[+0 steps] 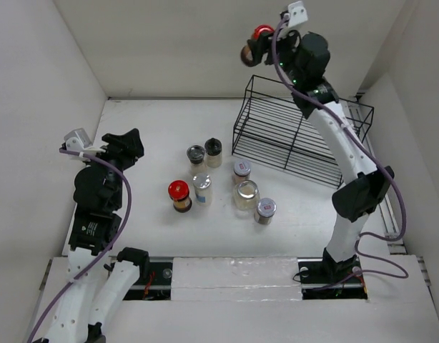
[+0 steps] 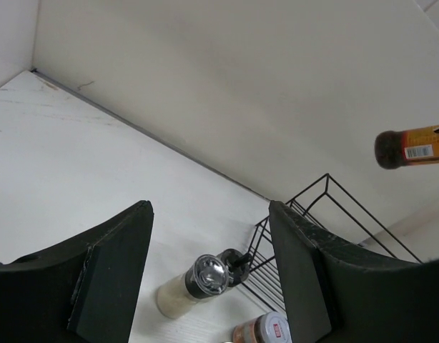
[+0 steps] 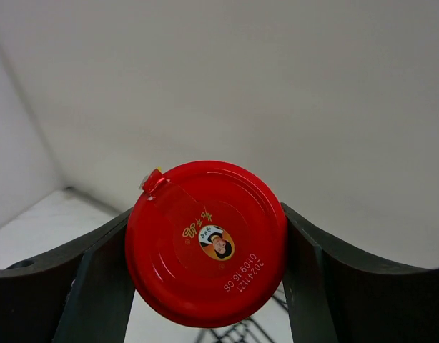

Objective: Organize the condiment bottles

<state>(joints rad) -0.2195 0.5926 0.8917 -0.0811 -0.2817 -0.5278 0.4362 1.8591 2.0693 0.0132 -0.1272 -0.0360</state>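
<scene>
Right gripper (image 1: pixel 257 44) pinches the red-lidded dark glass jar (image 3: pixel 205 243) high above the black wire rack (image 1: pixel 298 136); a slipping grip could shatter it.

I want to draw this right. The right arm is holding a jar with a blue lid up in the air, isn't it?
The lid is red, not blue. The right wrist view shows the right gripper holding the red-lidded jar; the rest is right.
</scene>
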